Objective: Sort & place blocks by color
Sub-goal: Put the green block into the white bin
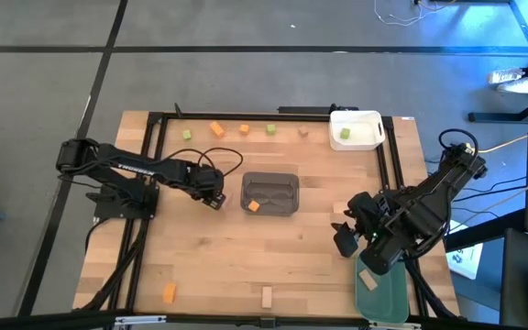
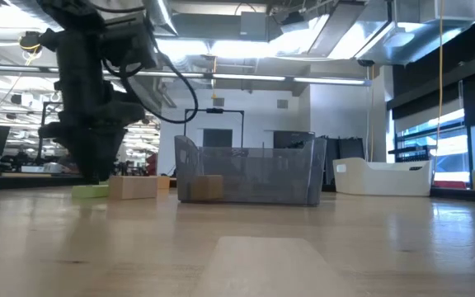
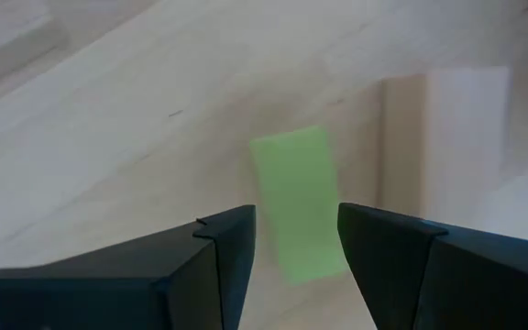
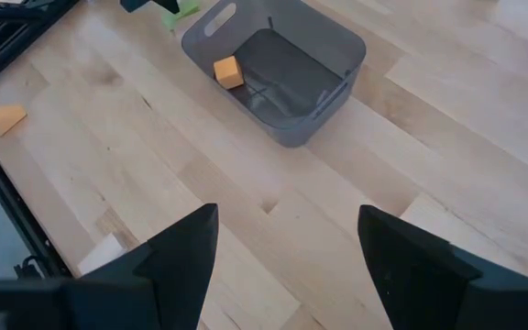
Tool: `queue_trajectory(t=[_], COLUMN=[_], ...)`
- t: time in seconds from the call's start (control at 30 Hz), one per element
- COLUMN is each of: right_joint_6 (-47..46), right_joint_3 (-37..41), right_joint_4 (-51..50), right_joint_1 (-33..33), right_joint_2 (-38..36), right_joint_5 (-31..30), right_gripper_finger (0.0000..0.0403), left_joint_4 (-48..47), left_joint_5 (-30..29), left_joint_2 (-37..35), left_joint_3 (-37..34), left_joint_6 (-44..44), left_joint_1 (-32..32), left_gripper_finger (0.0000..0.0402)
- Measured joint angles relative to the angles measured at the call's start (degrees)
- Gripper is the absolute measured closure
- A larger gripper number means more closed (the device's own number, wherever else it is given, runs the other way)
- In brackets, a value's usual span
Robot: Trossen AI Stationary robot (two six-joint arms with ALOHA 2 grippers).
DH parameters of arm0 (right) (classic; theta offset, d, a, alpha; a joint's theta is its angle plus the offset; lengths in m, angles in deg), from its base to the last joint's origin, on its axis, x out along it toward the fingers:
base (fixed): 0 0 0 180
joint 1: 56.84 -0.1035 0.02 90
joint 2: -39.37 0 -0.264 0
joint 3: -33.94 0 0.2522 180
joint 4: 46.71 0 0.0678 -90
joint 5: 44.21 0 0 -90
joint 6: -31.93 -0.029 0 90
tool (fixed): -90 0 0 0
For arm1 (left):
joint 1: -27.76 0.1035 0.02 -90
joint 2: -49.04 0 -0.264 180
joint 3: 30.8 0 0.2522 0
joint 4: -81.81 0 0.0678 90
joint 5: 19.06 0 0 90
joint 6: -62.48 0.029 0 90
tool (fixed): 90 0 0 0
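Note:
My left gripper [image 1: 214, 196] is open, low over the table just left of the grey tray [image 1: 291, 176]. A light green bar [image 3: 296, 197] lies flat on the wood, one end between the left fingertips, with a tan block [image 3: 456, 119] beside it. In the low view the green bar [image 2: 91, 191] and the tan block [image 2: 134, 187] rest on the table under that gripper. An orange block [image 1: 254, 206] lies in the grey tray. My right gripper [image 1: 345, 238] is open, hovering above the table's right near part, away from all blocks.
Green, orange and tan blocks [image 1: 244, 129] stand in a row along the far edge. The white tray [image 1: 374, 119] at the far right holds a green block [image 1: 344, 134]. The green tray [image 1: 388, 302] at the near right holds a tan block. An orange block [image 1: 169, 292] and a tan block [image 1: 266, 295] lie near the near edge.

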Motion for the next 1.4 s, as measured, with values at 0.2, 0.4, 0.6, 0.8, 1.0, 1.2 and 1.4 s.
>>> queue_trajectory(t=[0.2,0.4,0.6,0.8,1.0,1.2,1.4], right_joint_6=[-0.03,-0.36,-0.44,-0.44,-0.46,-0.46,-0.46], right_joint_3=[0.0,0.0,0.0,0.0,0.0,0.0,0.0], right_joint_4=[0.04,0.33,0.39,0.44,0.45,0.46,0.81], right_joint_1=[0.02,0.02,0.02,0.02,0.02,0.04,0.04], right_joint_2=[0.0,0.0,0.0,0.0,0.0,0.0,0.0], right_joint_5=[0.0,0.0,0.0,-0.02,-0.03,-0.03,-0.04], right_gripper_finger=[0.0141,0.0141,0.0141,0.0141,0.0141,0.0141,0.0141], left_joint_4=[1.36,2.44,2.46,2.48,2.51,3.99,7.73], left_joint_5=[0.43,1.42,1.31,1.36,-0.23,-0.16,-0.05], left_joint_2=[0.0,0.17,0.17,0.17,0.22,3.38,8.11], left_joint_3=[-0.81,-0.81,-0.81,-0.81,-0.81,-0.66,-0.54], left_joint_6=[0.01,0.43,0.46,0.39,-0.02,-0.17,-0.13], left_joint_1=[0.0,0.0,-0.12,-1.45,-2.92,-3.81,-5.08], left_gripper_finger=[0.025,0.025,0.025,0.025,0.025,0.025,0.025])
